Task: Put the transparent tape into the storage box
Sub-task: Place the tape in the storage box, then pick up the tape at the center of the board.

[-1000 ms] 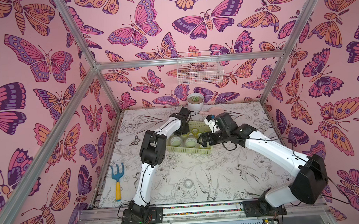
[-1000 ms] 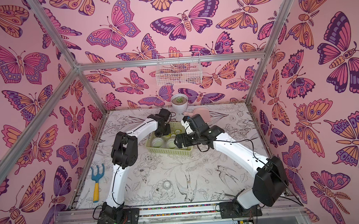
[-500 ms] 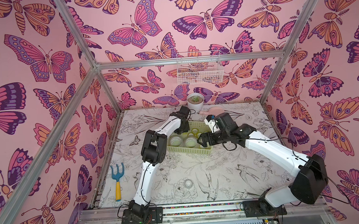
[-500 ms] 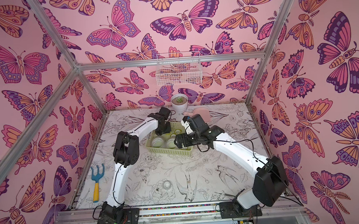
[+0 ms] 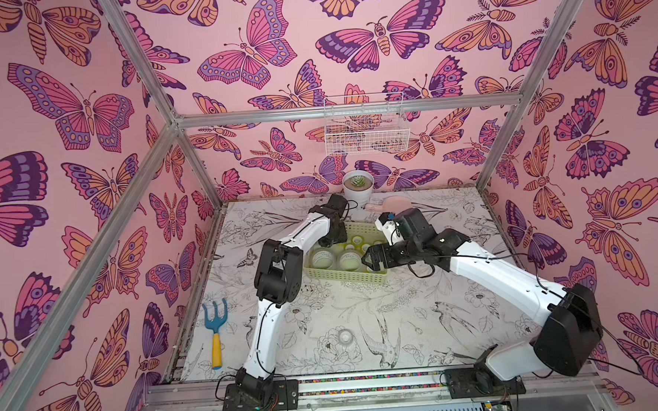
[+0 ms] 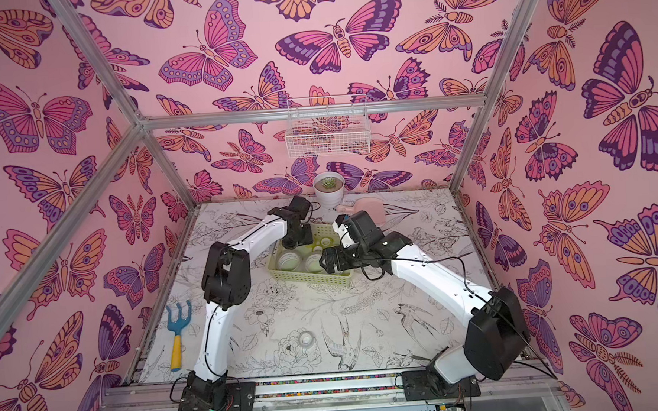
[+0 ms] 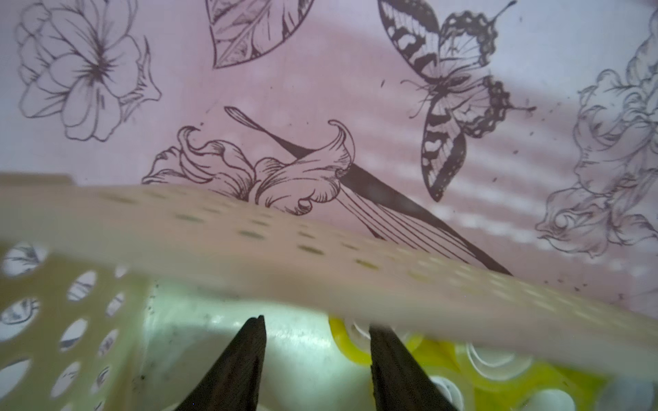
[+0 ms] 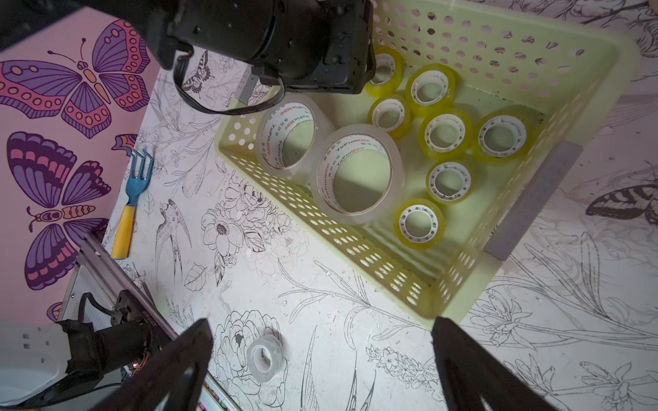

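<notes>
Front edge: one small clear roll (image 5: 344, 336) lies flat on the worktop (image 5: 422, 325), alone and well apart from the storage box (image 5: 346, 278). It is the only piece of the transparent tape seen outside the box, so it is judged the last pick outstanding. A garden fork (image 5: 215, 338) lies off to the left by the wall, no part of the job.

Mid-field: the box sits square to the arms, within reach of both. The right gripper (image 8: 320, 320) hangs above the box's near right corner, jaws wide apart and empty. Its wrist camera looks past the box wall at the loose roll, which suits a reach back toward it.

Inside the box, two wide clear rolls (image 8: 358, 174) sit touching at the left end. The farther one looks tipped against the end wall. Several yellow-tinted rings (image 8: 445, 133) lie flat and packed close over the rest of the floor.

The left gripper (image 7: 315, 322) is low in the far left corner of the box. Its jaws are apart with nothing between them, and a yellow ring lies just beside one jaw. Judged a drop-off posture: kept low so a roll settles rather than bounces.

Far edge: a pink scoop (image 5: 391, 203) and a potted succulent (image 5: 358, 183) stand by the back wall. A white wire basket (image 5: 366, 129) hangs above them, not the target.
</notes>
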